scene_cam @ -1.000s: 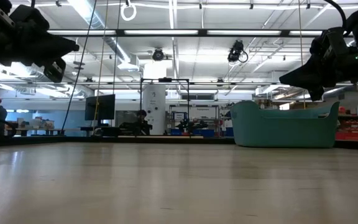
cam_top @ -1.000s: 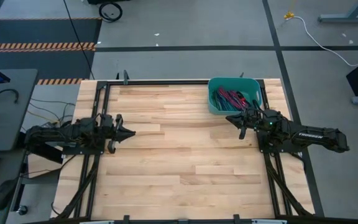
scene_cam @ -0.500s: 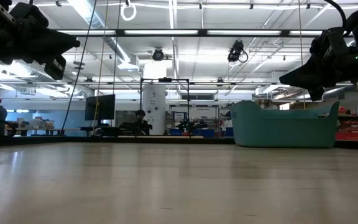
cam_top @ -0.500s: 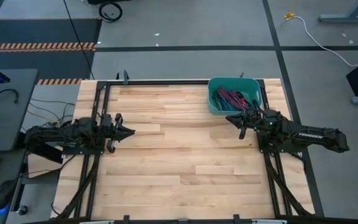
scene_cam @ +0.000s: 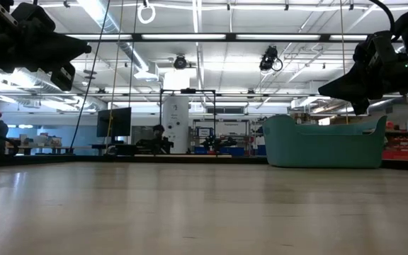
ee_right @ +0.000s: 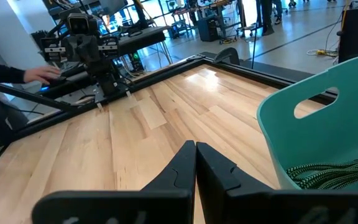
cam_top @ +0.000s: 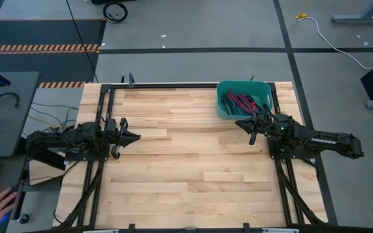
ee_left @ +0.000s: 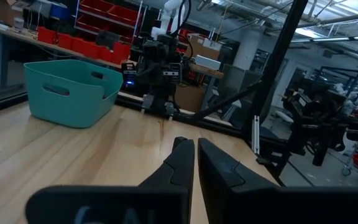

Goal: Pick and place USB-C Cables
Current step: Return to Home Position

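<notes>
Hovering over pale wood table (cam_top: 186,162), left claw (cam_top: 136,136) and right claw (cam_top: 239,123) pinched together; workshop (scene_cam: 190,85) beyond.

USB-C Cables (cam_top: 241,102) lie in the bin (cam_top: 219,97) on the table (cam_top: 186,162), far right — right end effector (cam_top: 240,123) just before it.

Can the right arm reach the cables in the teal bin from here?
Probably yes. The right arm hangs just beside the teal bin, jaws shut and empty. The bin's top is open, and nothing covers the USB-C cables.
</notes>
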